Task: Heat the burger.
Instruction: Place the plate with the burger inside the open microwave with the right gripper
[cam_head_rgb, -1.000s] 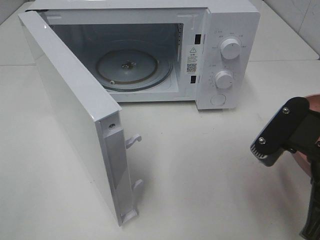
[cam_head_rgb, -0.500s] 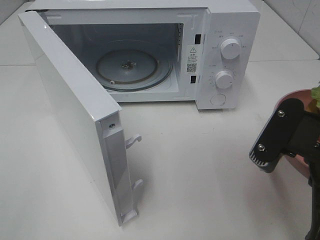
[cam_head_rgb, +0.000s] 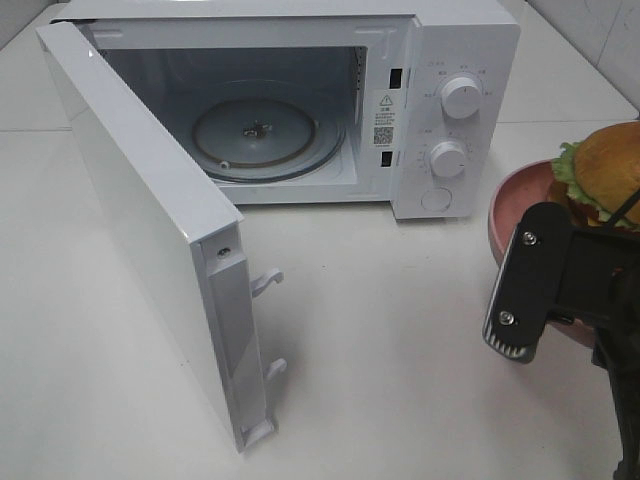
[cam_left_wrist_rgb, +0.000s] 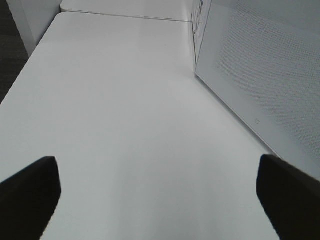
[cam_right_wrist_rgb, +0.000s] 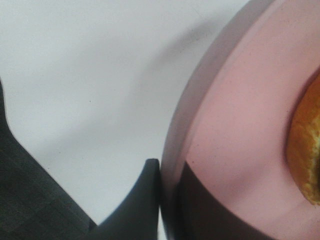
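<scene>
The burger (cam_head_rgb: 608, 170), with a golden bun and a green lettuce frill, sits on a pink plate (cam_head_rgb: 520, 200) at the right edge of the exterior view. My right gripper (cam_right_wrist_rgb: 167, 200) is shut on the plate's rim (cam_right_wrist_rgb: 235, 125), one finger on each side of it. An orange edge of the burger (cam_right_wrist_rgb: 307, 155) shows in the right wrist view. The gripper's black housing (cam_head_rgb: 530, 290) hides the plate's near side. My left gripper (cam_left_wrist_rgb: 157, 195) is open over bare table beside the microwave door (cam_left_wrist_rgb: 265, 75) and is out of the exterior view.
The white microwave (cam_head_rgb: 460, 60) stands at the back with its door (cam_head_rgb: 140, 210) swung wide toward the front left. Its glass turntable (cam_head_rgb: 255, 135) lies bare inside. Two dials (cam_head_rgb: 460, 97) sit on its right panel. White table (cam_head_rgb: 380, 350) lies between the plate and the oven.
The right gripper has brought the plate leftward into view. The burger, out of sight a second ago, now shows at the right edge. The microwave and its door have not moved.
</scene>
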